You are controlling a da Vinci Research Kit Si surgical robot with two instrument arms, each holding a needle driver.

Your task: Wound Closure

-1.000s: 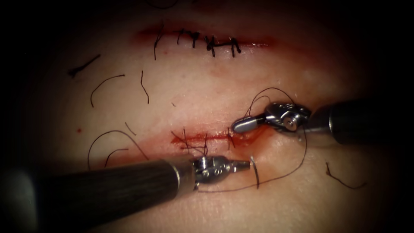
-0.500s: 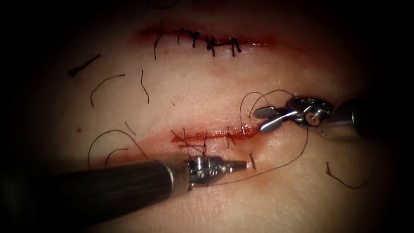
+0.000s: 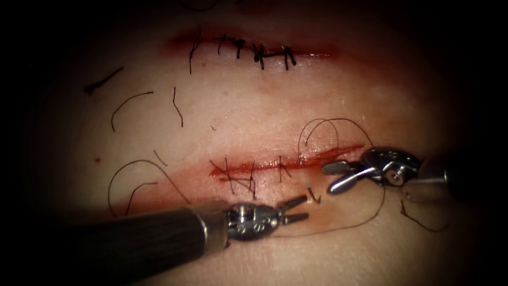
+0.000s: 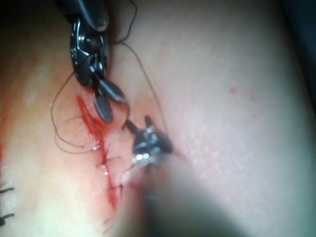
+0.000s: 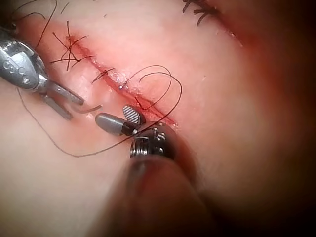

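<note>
Both end effectors, left (image 3: 300,209) and right (image 3: 335,177), gaped empty beside the needle (image 3: 314,195), buried in tissue (image 3: 254,116) below the cut (image 3: 275,165); gripping its exposed tip squarely seemed wise.

The light falls on the middle of the endoscope view. Toward every edge it fades into darkness, and the corners are black.
</note>
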